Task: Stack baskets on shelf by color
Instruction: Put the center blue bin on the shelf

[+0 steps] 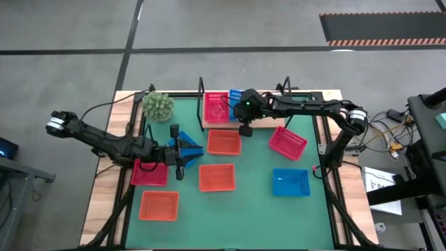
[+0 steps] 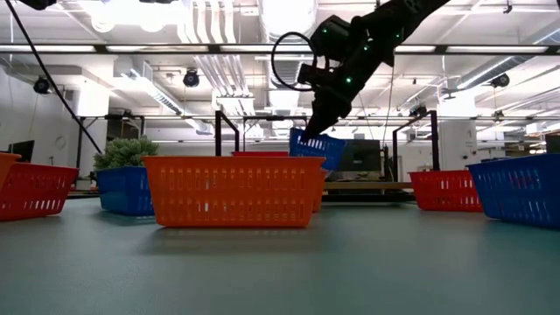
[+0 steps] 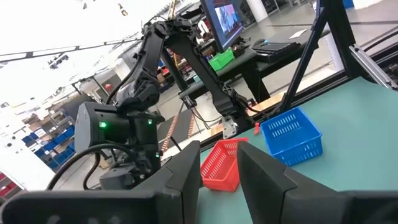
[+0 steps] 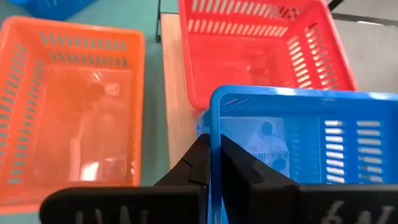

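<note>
1. Baskets lay scattered about the shelf (image 1: 327,118), a light wooden board at the far edge of the green mat (image 1: 251,202).
2. On the shelf sat a red-pink basket (image 1: 216,108), and just beside it a blue basket (image 1: 237,99) was held tilted above the board by the right gripper (image 1: 240,108).
3. The right wrist view showed what the high view hid: the two dark fingers (image 4: 199,165) were closed on the blue basket's near wall, one inside and one outside the rim.
4. The low view showed that basket (image 2: 317,147) clear of the shelf, tipped with one end lower.
5. In front of the shelf, on the mat, lay an orange basket (image 1: 224,141), a tilted red-pink basket (image 1: 288,142), a second orange basket (image 1: 217,177), a blue one (image 1: 290,182), a third orange one (image 1: 159,206) and another red-pink one (image 1: 149,173).
6. The left gripper (image 1: 182,155) rested well in front of the shelf, its fingers (image 3: 186,180) apart, beside a third blue basket (image 1: 187,141).
7. A small green plant (image 1: 158,106) stood off the shelf's left end.
8. Beyond the shelf the low view showed bright ceiling lights and pipes.
9. The mat in front of the shelf had open green stretches between the baskets.
</note>
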Motion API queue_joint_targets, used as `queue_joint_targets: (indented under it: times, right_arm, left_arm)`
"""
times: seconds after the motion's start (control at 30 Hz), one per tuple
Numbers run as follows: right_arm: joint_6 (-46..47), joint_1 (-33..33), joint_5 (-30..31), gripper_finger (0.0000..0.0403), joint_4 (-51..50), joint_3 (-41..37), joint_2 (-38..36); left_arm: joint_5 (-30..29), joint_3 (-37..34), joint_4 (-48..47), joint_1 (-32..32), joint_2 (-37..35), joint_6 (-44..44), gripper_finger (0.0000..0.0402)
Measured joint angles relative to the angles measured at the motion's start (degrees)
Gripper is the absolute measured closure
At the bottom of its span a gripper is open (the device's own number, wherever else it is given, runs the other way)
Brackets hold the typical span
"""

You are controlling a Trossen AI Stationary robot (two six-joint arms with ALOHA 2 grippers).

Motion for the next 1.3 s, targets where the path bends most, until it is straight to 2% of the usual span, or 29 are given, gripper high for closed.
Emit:
queue_joint_targets:
  times: [0.43,0.63,0.8,1.1,1.3]
  right_arm:
    - [-0.6,0.3,0.7,0.0391,-0.6,0.3,0.1]
    - [-1.9,0.2,0.9,0.0391,-0.3,0.1,2.3]
    - [-2.3,0.3,4.0,0.0390,-0.1,0.1,3.7]
    - [-2.8,0.2,3.8,0.0390,-0.2,0.2,4.0]
    - [-1.9,0.2,3.7,0.0364,-0.2,0.2,4.0]
  left_arm:
    - [0.0,0.0,0.1,0.0,0.0,0.0,0.0311]
    - [0.0,0.0,0.1,0.0,0.0,0.0,0.0311]
    - [0.0,0.0,0.1,0.0,0.0,0.0,0.0311]
    - [0.0,0.0,0.1,0.0,0.0,-0.1,0.0311]
    - [0.0,0.0,0.1,0.0,0.0,-0.1,0.0311]
